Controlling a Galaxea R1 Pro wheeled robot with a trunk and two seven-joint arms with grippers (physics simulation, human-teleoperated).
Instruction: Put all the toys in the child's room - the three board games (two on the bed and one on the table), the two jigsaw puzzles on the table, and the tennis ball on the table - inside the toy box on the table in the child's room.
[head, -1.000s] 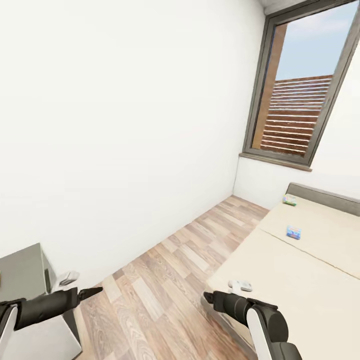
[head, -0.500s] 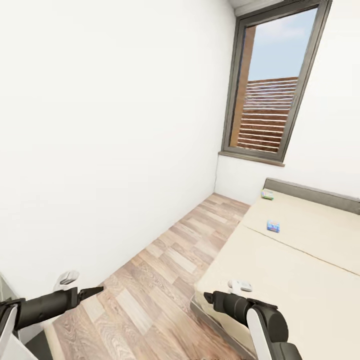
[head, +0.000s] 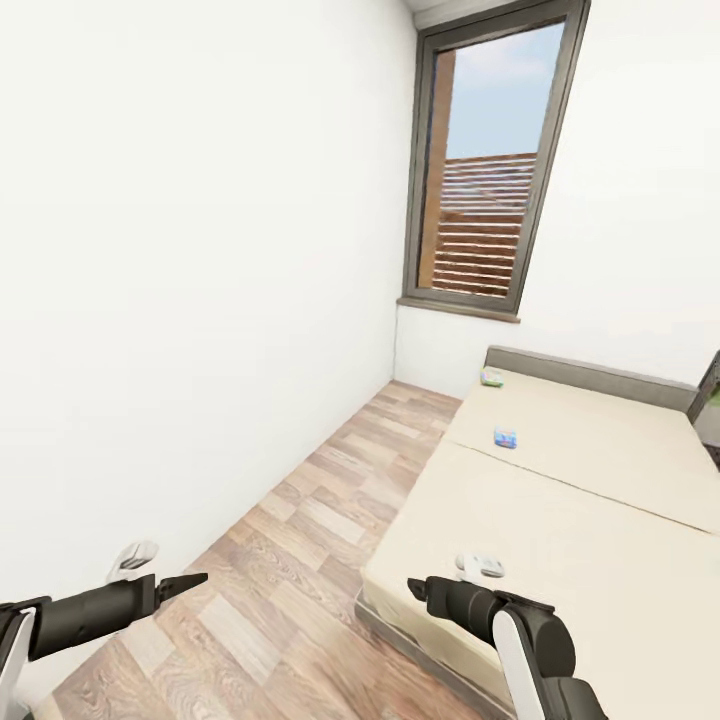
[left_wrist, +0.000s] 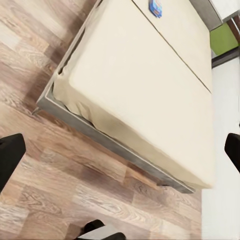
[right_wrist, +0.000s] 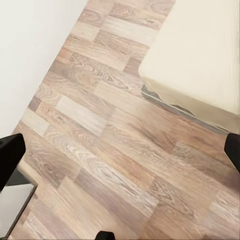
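The cream bed (head: 560, 520) runs along the right of the head view. Two small board games lie on its far end: a blue one (head: 506, 437) and a green-tinted one (head: 491, 377) by the grey headboard. The blue game also appears in the left wrist view (left_wrist: 156, 7), far across the mattress (left_wrist: 150, 75). My left gripper (head: 185, 581) hangs open over the wood floor, left of the bed. My right gripper (head: 415, 588) is open and empty near the bed's near corner (right_wrist: 200, 50). The table, toy box, jigsaw puzzles and tennis ball are out of view.
A white wall closes the left side. A tall dark-framed window (head: 480, 170) stands in the far corner. A strip of wood-plank floor (head: 330, 520) runs between wall and bed. The bed's thin grey frame edge (left_wrist: 100, 137) juts out low.
The camera has swung right, so the whole picture slid left and the grey cabinet left the view. More of the bed shows. Both arms keep the same pose.
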